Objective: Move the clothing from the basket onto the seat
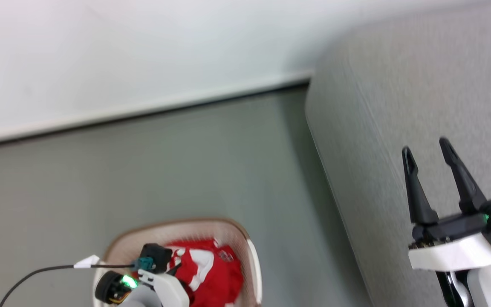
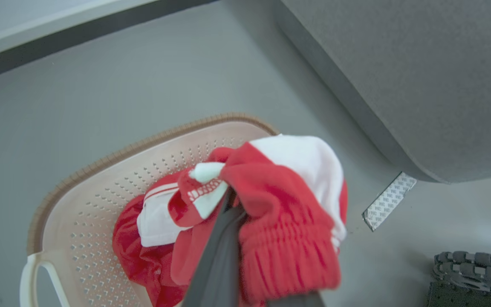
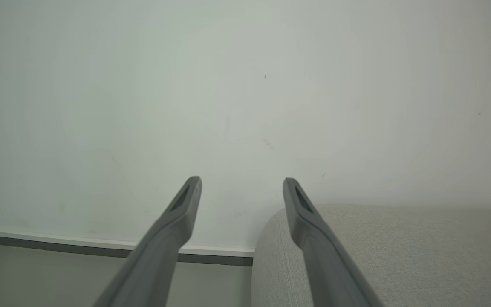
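We have our left gripper (image 2: 230, 199) with jaws pinching a bunch of the red-and-white clothing (image 2: 284, 200) over the basket (image 2: 96, 183) on the floor, while our right gripper (image 1: 425, 146) hovers, jaws spread, by the grey seat (image 1: 399, 85).

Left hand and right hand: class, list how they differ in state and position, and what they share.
The left hand is shut on the clothing; the right hand is open and empty. The left hand is over the basket; the right hand is by the seat. Both have long dark fingers.
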### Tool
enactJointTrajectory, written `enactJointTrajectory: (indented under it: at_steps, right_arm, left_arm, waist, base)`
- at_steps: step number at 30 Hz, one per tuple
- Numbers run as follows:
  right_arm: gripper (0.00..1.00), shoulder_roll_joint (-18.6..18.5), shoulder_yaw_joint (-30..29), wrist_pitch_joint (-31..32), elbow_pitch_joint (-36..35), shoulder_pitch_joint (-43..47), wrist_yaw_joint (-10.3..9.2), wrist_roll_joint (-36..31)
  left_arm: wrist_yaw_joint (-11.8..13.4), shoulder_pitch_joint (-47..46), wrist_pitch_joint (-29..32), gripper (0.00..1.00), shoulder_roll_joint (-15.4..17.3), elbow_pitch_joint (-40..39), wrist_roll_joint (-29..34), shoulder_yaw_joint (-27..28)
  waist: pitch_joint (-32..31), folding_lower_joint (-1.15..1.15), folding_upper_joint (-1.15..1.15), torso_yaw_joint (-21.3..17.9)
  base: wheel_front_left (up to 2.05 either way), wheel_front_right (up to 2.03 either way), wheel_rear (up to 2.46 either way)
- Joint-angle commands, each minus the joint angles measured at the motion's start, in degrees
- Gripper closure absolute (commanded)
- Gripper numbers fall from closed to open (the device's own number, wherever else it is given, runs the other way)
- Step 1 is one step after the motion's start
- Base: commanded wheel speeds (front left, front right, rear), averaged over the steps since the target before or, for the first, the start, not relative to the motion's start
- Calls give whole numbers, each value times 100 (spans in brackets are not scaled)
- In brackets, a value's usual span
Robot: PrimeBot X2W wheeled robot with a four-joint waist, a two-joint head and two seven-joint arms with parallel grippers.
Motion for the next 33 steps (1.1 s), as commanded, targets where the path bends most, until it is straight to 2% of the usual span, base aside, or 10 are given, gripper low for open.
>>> enactJointTrajectory:
  at_steps: [1,5,10,18,26,33]
  right_arm:
    - [0,-55,-20,5,25,161,-12,93]
    - [0,-120,-82,5,75,435,-12,117]
    - [0,-202,-33,5,131,694,-12,178]
    - [0,-293,66,5,177,908,-12,271]
    - [0,-315,504,5,219,814,-12,442]
    - [0,-371,835,5,169,764,-12,556]
  left_arm:
    - [11,99,-40,100,63,-141,-101,26]
    - [12,38,-44,100,143,-750,-108,161]
    - [155,47,-41,100,265,-1762,29,489]
    - [352,-227,-20,100,368,-3185,-50,946]
    - [511,-795,306,100,405,-3795,-102,1114]
    - [568,-1052,409,100,288,-3822,-127,1105]
  waist:
    - [-774,2,0,453]
    - [-1135,2,0,627]
    - [-1464,2,0,795]
    - [-1666,2,0,940]
    - [-1715,2,0,935]
    - [-1699,2,0,984]
  base:
    - [0,0,0]
    - [0,0,0]
    - [0,0,0]
    - [0,0,0]
    - [0,0,0]
    - [0,0,0]
